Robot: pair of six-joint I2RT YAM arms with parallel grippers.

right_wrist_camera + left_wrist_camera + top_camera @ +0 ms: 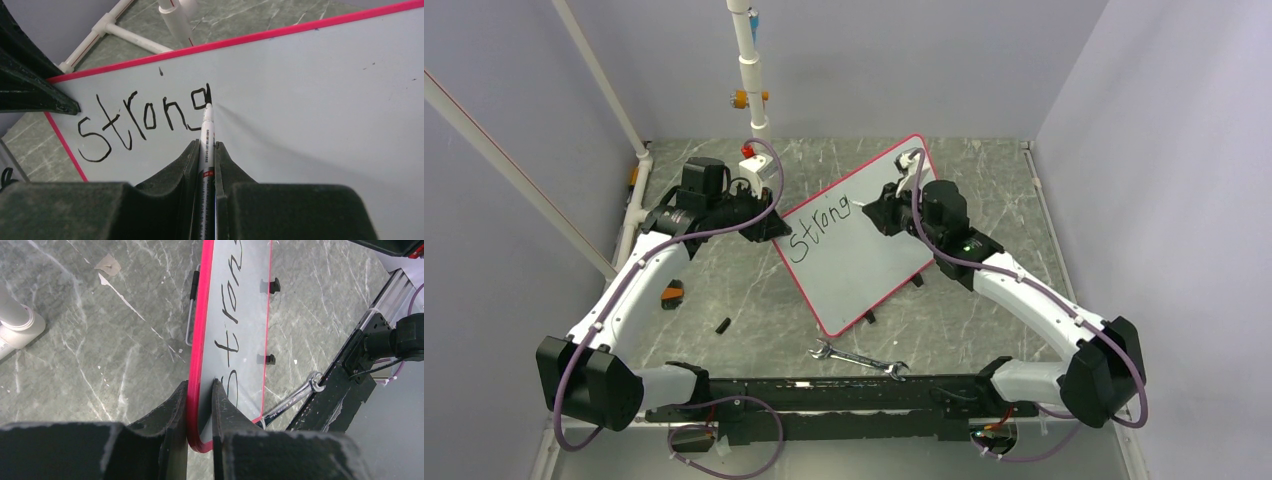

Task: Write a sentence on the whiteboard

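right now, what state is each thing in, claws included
board, rim pinched by the left claw, partly written on
writing, reads "Strong", sentence unfinished
marker, uncapped, tip touching the board at the g
left claw, shut on the board's rim
right claw, shut on the marker
wrench, lying flat, untouched

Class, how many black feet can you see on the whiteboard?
2, both on the whiteboard's lower-right edge: one foot mid-edge, another by the near corner. More may hide underneath.
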